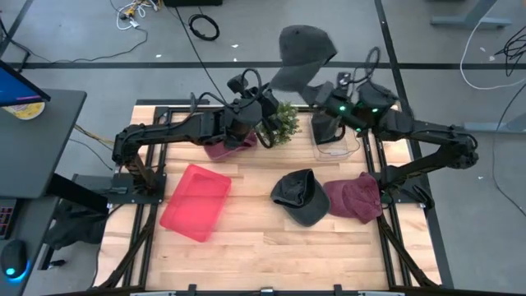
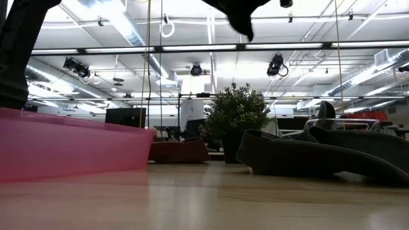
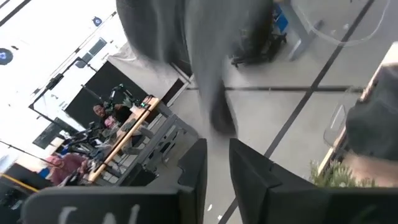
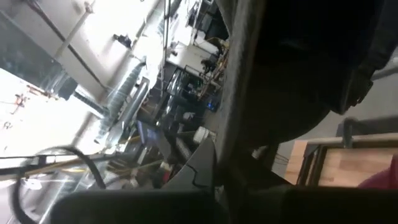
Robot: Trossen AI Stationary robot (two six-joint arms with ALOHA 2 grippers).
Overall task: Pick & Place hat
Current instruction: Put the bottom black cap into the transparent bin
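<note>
We saw the grey hat [image 1: 302, 48] held up above the table's [image 1: 271, 238] far edge, between both arms, our right claw [image 1: 316, 92] clenched on its brim from below-right, nearer than the left claw [image 1: 267, 103], barely parted beneath it.

2 hats [image 1: 330, 197] lie side by side right of the bin [image 1: 196, 202] (plant [image 1: 284, 123] behind them).
</note>
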